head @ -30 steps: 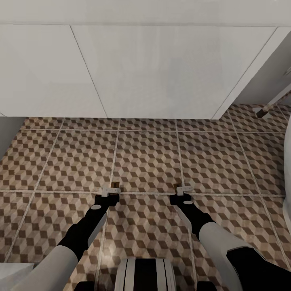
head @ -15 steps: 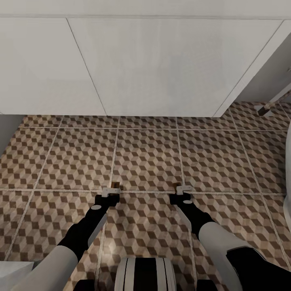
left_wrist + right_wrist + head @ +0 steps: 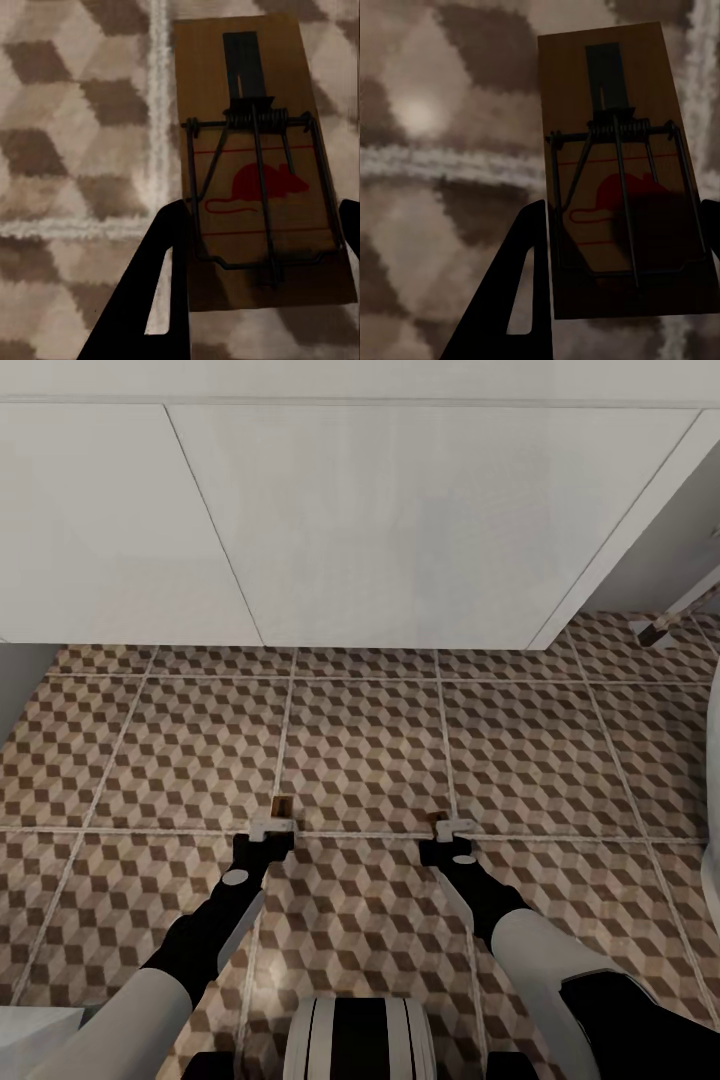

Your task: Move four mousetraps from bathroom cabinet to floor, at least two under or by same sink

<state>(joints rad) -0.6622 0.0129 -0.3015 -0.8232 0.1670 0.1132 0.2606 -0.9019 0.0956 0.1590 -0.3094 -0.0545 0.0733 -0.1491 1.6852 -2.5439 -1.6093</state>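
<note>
Held lengthwise, both mousetraps [image 3: 259,161] [image 3: 622,172] point vanityward.

Even, soft light in the head view; the white vanity [image 3: 380,520] shows no glare. Both wrist views are dim and blurred; a dark shadow covers the right mousetrap [image 3: 619,150] toward 6 o'clock.

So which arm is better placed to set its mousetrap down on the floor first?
Probably right: behind the mousetrap in the right claw the floor pattern looks larger, so it likely hangs lower.
</note>
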